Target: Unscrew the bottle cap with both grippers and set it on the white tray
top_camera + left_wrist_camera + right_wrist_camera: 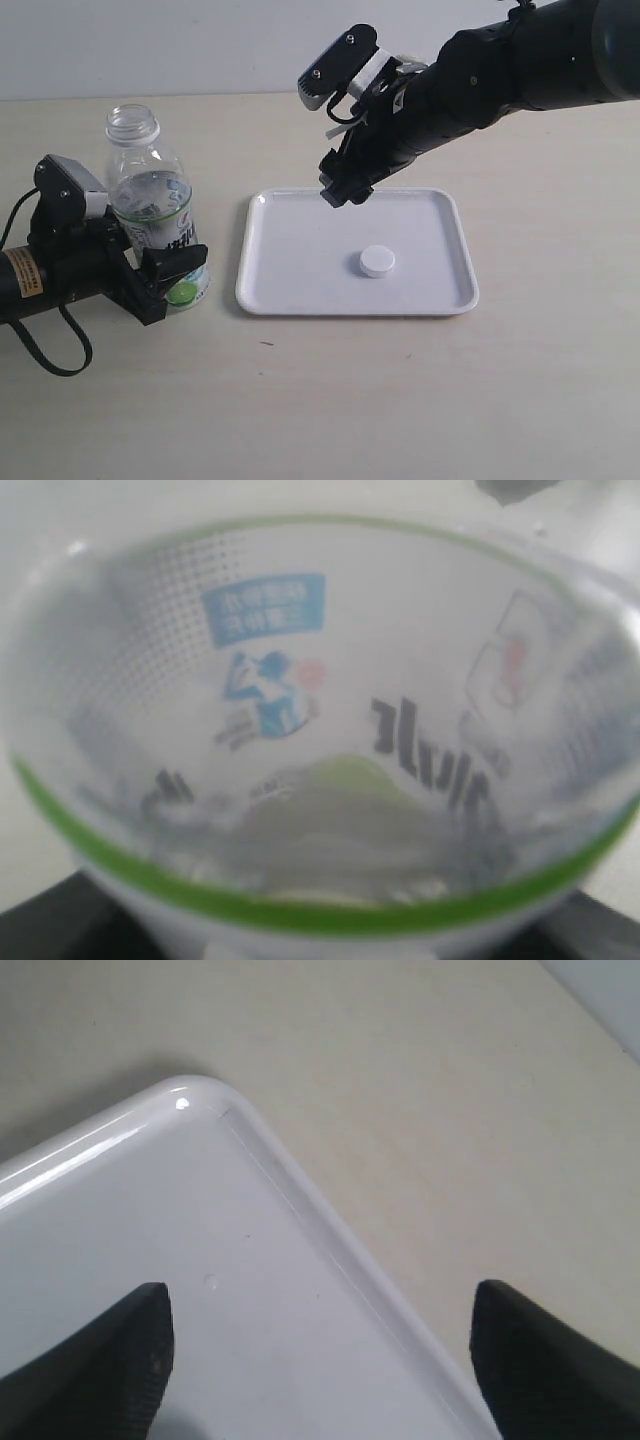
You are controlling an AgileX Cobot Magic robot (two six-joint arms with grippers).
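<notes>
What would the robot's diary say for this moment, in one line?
bottle cap: off, lying on white tray | bottle: upright, open-necked, clamped in left gripper jaws | right gripper: jaws open, empty, above tray

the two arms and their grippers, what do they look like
The left gripper is small and black with angular jaws, a grey block on top, a yellow sticker on its body and a black cable looping behind. The right gripper is black too, on a much thicker glossy black arm carrying a grey plate with screws and a black cable.

Left pincer clamped, right pincer spread
</notes>
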